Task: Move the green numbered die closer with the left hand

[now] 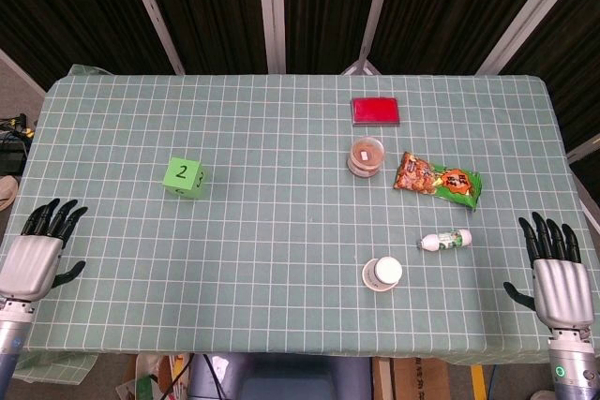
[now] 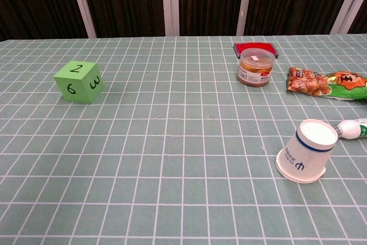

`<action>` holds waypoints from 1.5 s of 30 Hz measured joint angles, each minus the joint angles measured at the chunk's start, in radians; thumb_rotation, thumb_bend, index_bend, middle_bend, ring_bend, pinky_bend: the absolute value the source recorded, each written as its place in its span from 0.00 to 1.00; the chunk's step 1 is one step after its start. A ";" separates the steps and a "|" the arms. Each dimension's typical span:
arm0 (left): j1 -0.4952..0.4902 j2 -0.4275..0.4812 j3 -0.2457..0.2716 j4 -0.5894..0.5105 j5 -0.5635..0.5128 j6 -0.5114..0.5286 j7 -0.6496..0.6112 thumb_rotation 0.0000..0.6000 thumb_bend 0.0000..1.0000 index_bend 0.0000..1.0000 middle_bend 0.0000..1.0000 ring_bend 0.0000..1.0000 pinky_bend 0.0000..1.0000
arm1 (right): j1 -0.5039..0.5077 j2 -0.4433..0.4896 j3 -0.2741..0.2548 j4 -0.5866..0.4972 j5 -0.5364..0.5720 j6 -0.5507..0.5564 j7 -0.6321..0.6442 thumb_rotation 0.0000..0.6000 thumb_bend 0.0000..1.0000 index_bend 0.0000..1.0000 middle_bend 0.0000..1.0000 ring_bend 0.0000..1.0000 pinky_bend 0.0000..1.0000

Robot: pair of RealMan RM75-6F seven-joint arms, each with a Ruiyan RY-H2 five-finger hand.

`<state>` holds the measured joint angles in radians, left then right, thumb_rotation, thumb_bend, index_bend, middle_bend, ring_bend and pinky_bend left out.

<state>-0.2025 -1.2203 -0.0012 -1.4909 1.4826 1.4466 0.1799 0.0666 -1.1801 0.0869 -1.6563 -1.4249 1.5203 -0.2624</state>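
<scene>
1. The green die (image 1: 185,176) sits on the left half of the counter (image 1: 281,259), well apart from everything else. It stands flat, with the 2 on top and the 6 and 3 on the two near faces in the chest view.
2. The die looks like a light foam or paper block with sharp edges and matte faces. I judge that it is easy to lift, unlikely to slip, and could dent under a hard squeeze.
3. The best hold is probably across two opposite side faces, thumb on one and fingers on the other, low enough that it does not tip.
4. The left hand (image 1: 36,255) hovers above the near left edge of the counter. It holds nothing and its fingers (image 1: 58,217) are spread wide, so the die is not yet touched.
5. The right hand (image 1: 560,280) hovers above the near right edge, also empty with its fingers apart.
6. A small clear jar (image 2: 255,67) with a label stands upright right of centre. It holds something brown, and a lid seems to be on.
7. A white paper cup (image 2: 305,150) stands upside down near the front right, so nothing inside it shows.
8. A small white bottle (image 1: 445,241) lies on its side just beside the cup, and I cannot tell what it holds.
9. A snack bag (image 1: 436,178) lies flat beside the jar, and a red flat box (image 1: 375,111) lies behind the jar.
</scene>
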 measured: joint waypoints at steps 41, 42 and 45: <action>-0.597 0.093 -0.201 -0.293 -0.924 -0.548 0.380 1.00 0.76 0.16 0.78 0.67 0.75 | 0.015 -0.006 -0.001 -0.007 0.070 -0.082 -0.052 1.00 0.08 0.06 0.00 0.00 0.00; -0.613 0.085 -0.201 -0.295 -0.948 -0.544 0.397 1.00 0.79 0.17 0.80 0.68 0.75 | 0.015 -0.006 -0.002 -0.007 0.071 -0.084 -0.052 1.00 0.08 0.06 0.00 0.00 0.00; -0.675 0.047 -0.203 -0.304 -1.037 -0.525 0.444 1.00 0.85 0.18 0.83 0.70 0.75 | 0.016 -0.005 -0.002 -0.008 0.074 -0.087 -0.053 1.00 0.08 0.06 0.00 0.00 0.00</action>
<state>-0.8772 -1.1736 -0.2042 -1.7945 0.4458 0.9219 0.6243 0.0829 -1.1847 0.0849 -1.6646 -1.3509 1.4333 -0.3151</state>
